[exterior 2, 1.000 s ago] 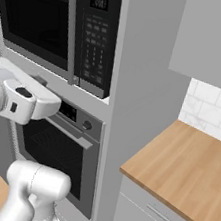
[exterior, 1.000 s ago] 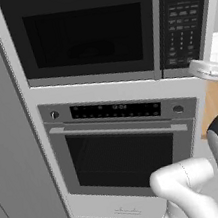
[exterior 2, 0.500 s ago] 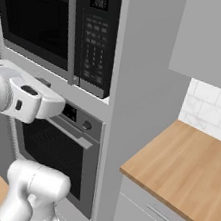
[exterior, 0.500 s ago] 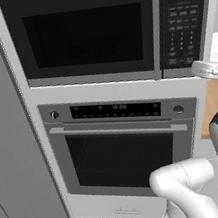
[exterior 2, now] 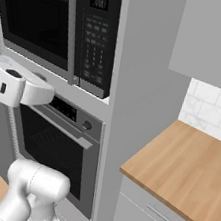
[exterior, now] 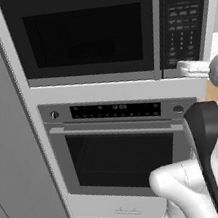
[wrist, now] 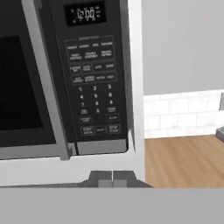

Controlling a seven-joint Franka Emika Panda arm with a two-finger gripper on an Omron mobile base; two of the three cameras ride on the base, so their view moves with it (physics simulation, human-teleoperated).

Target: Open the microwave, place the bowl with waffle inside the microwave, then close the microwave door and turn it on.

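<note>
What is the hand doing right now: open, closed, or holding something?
Hand: closed, fingertips together, holding nothing, just below the microwave keypad.

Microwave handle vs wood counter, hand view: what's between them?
In the hand view, the keypad panel sits right of the handle, then the white cabinet edge, then the counter.

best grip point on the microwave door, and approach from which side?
Grip the vertical grey bar handle on the microwave door, about mid-height, coming straight at the front. The bar runs top to bottom beside the keypad panel, so the fingers should probably straddle it left-right. The gripper, shut now below the keypad, must open first.
</note>
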